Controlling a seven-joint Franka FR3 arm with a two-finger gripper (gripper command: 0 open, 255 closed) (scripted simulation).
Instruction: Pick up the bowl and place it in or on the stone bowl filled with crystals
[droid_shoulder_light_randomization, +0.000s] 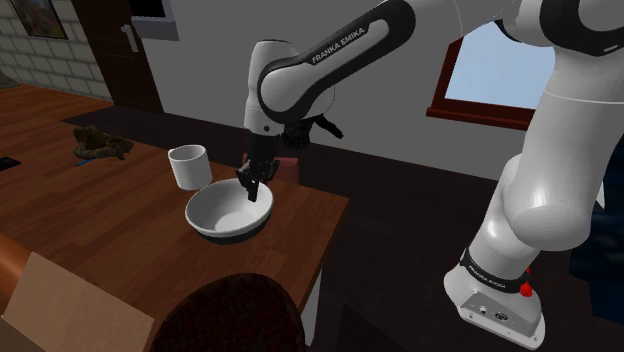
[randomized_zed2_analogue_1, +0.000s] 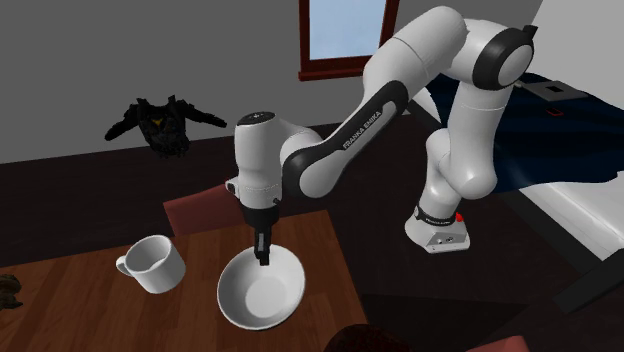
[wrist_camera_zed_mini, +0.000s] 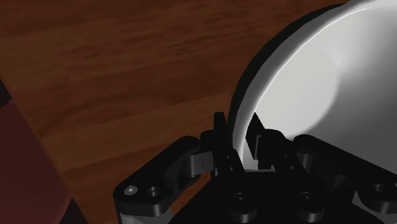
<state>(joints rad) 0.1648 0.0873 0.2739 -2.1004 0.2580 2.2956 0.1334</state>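
A white bowl with a dark outside is on the wooden table, near its corner. My black gripper comes straight down onto the bowl's rim and is shut on it, one finger inside and one outside. In the wrist view the fingers clasp the thin rim of the bowl, with my gripper astride it. The second exterior view has the bowl slightly tilted under my gripper. A dark lumpy object lies far along the table at the shoulder view's left.
A white mug stands close beside the bowl, and appears again as the mug. A reddish chair is behind the table. A cardboard box and a dark round object lie in the foreground. The table's edge runs just past the bowl.
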